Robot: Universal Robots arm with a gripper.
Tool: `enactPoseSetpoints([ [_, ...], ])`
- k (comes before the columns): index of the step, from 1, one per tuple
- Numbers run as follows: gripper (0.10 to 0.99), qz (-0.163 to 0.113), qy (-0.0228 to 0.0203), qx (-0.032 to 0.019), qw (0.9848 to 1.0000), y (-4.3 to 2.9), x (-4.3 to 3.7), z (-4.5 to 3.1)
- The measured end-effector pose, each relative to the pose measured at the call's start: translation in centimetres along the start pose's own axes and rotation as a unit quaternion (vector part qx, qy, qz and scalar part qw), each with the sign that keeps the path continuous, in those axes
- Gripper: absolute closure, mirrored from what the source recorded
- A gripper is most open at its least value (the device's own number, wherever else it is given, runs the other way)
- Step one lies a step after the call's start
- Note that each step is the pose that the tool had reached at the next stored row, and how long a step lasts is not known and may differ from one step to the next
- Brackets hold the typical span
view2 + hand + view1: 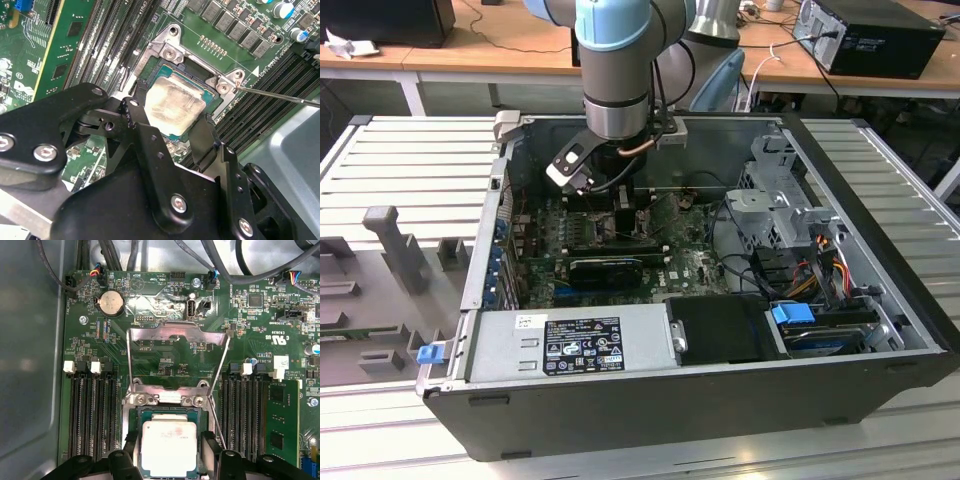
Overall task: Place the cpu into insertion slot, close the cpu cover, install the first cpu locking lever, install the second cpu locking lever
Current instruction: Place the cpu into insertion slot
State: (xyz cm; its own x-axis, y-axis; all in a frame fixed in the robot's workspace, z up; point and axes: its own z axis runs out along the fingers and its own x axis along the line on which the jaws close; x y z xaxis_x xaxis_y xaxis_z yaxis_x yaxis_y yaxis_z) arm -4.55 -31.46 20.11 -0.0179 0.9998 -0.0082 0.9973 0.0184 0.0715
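The open computer case sits on the ribbed tabletop, and my arm reaches down into it over the green motherboard. On that board the cpu cover is swung up and back on its hinge, so its big square window frames bare board, not the chip. Below it is the insertion slot, and the cpu lies grey metal face up within its frame, either seated or just above the pins; I cannot tell which. My fingers are open beside two opposite edges of the cpu, not gripping it as far as I can see. A thin locking lever sticks out free beside the slot, not hooked down. By my reckoning the first step is at its very end, and the cover and both levers are not yet done.
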Motion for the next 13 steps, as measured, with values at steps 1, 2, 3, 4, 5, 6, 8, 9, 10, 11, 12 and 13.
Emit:
enactPoseSetpoints([
  [1, 0.482, 0.0, 0.0001, 0.0, 1.0, 0.0, 0.0, 0.0],
  [2, 0.482, 0.0, 0.0, 0.0, 1.0, 0.0, 0.0, -0.01],
  [3, 0.482, 0.0, 0.0, 0.0, 1.0, 0.01, 0.0, -0.12],
  [4, 0.482, 0.0, 0.0, 0.0, 1.0, 0.02, 0.0, -0.3],
  [5, 0.482, 0.0, 0.0, 0.0, 1.0, 0.03, 0.0, -0.41],
  [6, 0.482, 0.0, 0.0, 0.0, 1.0, 0.04, 0.0, -0.52],
  [8, 0.482, 0.0, 0.0, 0.0, 1.0, 0.04, 0.0, -0.67],
  [9, 0.482, 0.0, 0.0, 0.0, 1.0, 0.05, 0.0, -0.78],
  [10, 0.482, 0.0, 0.0, 0.0, 1.0, 0.06, -0.01, -0.87],
  [11, 0.482, 0.0, 0.0001, 0.0, 1.0, 0.06, -0.01, -0.94],
  [12, 0.482, 0.0, 0.0, 0.0, 1.0, 0.07, -0.01, -1.03],
  [13, 0.482, 0.0, 0.0, 0.0, 1.0, 0.08, -0.01, -1.16],
])
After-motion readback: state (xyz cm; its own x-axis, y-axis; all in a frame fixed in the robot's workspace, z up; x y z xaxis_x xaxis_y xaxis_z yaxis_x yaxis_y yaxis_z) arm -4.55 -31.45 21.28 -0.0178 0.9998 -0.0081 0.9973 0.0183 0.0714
